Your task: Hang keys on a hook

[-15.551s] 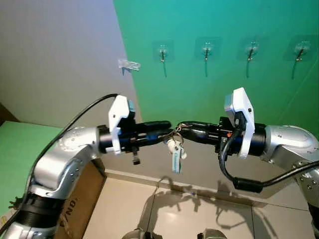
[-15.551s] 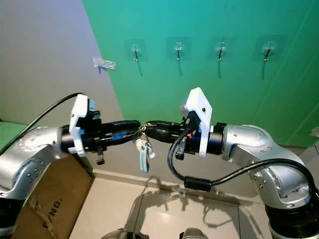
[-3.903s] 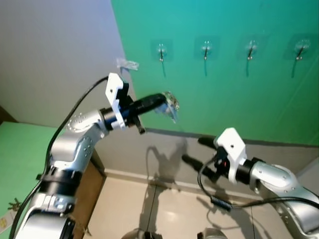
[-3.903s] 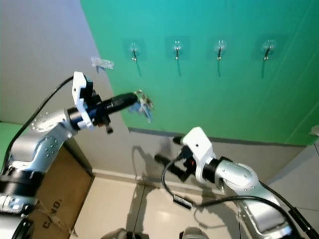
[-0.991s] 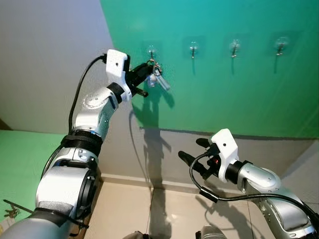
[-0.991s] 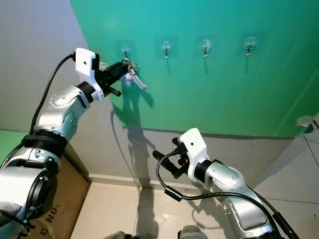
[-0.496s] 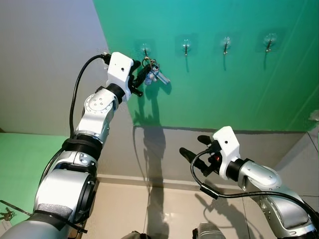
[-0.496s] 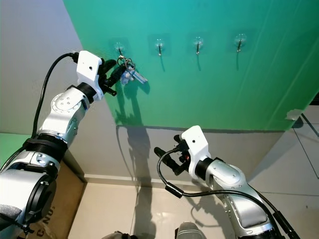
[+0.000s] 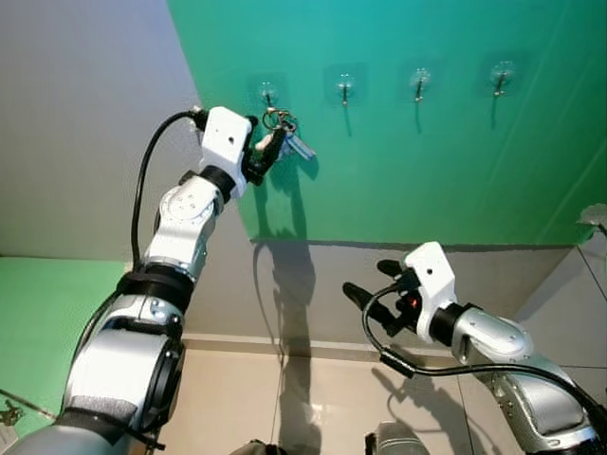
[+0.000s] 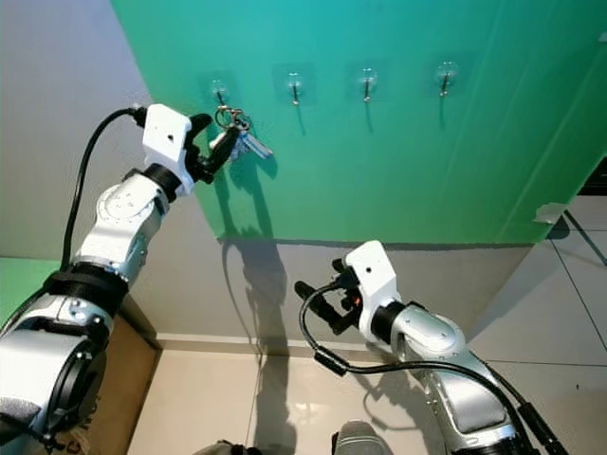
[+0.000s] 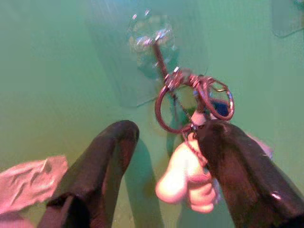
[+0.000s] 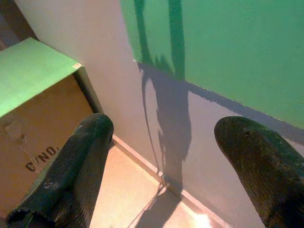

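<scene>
Left end effector (image 9: 270, 144): raised to the green wall (image 9: 398, 180), fingers parted, one either side of the keys (image 9: 289, 140). Keys: ring looped over the leftmost hook (image 11: 156, 45), apparently hanging; fob touching one finger. Hanging judged all but done; withdrawal left. Three further hooks (image 9: 418, 83): bare. Right end effector (image 9: 368, 284): low, spread wide, grasping nothing.
</scene>
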You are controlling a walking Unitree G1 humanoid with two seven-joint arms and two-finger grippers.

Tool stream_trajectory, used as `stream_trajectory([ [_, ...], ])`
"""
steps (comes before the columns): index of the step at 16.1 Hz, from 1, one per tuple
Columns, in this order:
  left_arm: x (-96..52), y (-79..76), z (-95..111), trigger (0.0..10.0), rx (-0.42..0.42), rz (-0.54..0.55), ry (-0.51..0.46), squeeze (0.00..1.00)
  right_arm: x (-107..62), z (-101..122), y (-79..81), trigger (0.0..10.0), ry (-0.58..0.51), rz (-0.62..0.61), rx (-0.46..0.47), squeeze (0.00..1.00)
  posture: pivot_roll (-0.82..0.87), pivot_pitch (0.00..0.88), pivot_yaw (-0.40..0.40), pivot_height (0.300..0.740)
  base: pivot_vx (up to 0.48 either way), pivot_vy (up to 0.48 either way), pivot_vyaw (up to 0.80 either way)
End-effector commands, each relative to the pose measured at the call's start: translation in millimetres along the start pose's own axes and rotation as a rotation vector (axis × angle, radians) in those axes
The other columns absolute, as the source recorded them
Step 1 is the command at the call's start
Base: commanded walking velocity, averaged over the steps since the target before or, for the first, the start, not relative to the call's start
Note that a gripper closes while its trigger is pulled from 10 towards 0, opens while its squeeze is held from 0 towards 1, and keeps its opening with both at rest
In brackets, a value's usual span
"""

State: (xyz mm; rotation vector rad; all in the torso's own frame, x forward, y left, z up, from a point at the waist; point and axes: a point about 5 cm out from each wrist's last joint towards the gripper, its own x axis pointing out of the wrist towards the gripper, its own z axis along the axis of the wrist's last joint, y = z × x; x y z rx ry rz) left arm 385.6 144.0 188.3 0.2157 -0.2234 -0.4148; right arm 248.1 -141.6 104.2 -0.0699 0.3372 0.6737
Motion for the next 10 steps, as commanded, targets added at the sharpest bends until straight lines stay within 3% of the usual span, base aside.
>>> stream_trajectory([
  [1, -10.8, 10.9, -13, 10.0, -0.008, 0.051, 0.058, 1.0, 2.0, 6, -3.0, 10.0, -0.018, -0.018, -0.011, 0.0, -0.28, 0.048, 0.138, 0.72, 0.0, 0.0, 0.0],
  [4, -16.0, 12.7, -16, 10.0, -0.01, 0.066, 0.065, 1.0, 4.4, 8, -5.3, 10.0, -0.025, -0.042, -0.012, 0.0, -0.27, 0.048, 0.135, 0.72, 0.0, 0.0, 0.0],
  [6, -27.9, 16.4, -21, 10.0, -0.01, 0.087, 0.074, 1.0, 9.8, 12, -20.3, 10.0, -0.057, -0.182, -0.014, 0.0, -0.26, 0.045, 0.136, 0.72, 0.0, 0.0, 0.0],
  [10, -35.9, 16.4, -25, 10.0, -0.039, 0.105, 0.08, 1.0, 14.4, 17, -31.5, 10.0, -0.092, -0.266, -0.023, 0.0, -0.25, 0.03, 0.132, 0.72, 0.0, 0.0, 0.0],
])
